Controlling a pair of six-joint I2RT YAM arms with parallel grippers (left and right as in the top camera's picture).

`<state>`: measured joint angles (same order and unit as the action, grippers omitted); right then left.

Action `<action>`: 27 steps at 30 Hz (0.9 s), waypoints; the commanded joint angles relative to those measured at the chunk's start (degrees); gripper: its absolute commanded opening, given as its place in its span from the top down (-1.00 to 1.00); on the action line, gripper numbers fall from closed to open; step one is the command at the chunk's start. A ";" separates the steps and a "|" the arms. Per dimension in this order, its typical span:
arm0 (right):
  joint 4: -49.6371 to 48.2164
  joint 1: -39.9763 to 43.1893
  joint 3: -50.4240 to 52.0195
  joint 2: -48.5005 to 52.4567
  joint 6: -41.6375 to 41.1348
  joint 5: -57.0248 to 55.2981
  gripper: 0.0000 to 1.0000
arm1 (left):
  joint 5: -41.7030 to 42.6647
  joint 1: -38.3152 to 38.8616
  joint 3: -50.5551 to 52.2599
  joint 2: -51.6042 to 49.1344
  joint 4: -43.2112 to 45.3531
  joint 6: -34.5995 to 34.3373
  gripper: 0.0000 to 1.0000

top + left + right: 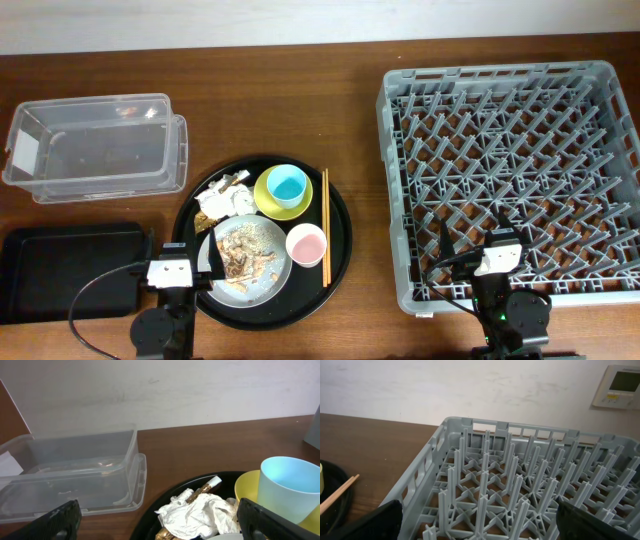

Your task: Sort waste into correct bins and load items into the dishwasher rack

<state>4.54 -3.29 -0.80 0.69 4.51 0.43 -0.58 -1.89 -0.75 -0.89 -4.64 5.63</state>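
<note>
Wooden chopsticks [337, 492] cut off in right wrist view.

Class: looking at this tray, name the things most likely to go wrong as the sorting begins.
The blue cup stands on the yellow saucer; lifting the saucer first may topple it.
Loose food scraps lie on the plate; tilting it early could spill them.
The thin chopsticks lie flat beside the pink cup; a grasp may slip or knock it.

grey rack [510, 180], light-blue cup [287, 185], yellow saucer [266, 200]
</note>
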 commanded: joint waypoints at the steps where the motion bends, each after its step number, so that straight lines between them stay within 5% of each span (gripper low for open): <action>1: 0.09 0.42 0.48 -0.48 -0.09 -0.50 -0.97 | 0.81 1.14 0.22 0.52 -0.17 1.16 -0.98; 20: 0.09 0.42 0.48 -0.48 -0.09 -0.50 -0.97 | 1.14 1.14 0.22 0.55 1.79 1.11 -0.98; 23: 0.09 0.42 0.48 -0.48 -0.09 -0.50 -0.97 | 20.44 1.42 0.22 0.52 3.26 -2.97 -0.98; 26: 0.09 0.42 0.48 -0.48 -0.09 -0.50 -0.97 | 58.99 1.40 0.22 0.55 5.29 -8.66 -0.98; 27: 0.09 0.42 0.48 -0.48 -0.09 -0.50 -0.97 | 65.29 1.40 0.22 0.55 6.05 -8.63 -0.99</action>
<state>4.54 -3.29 -0.80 0.69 4.54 0.43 25.91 -0.75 -0.67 -0.86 -0.51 1.45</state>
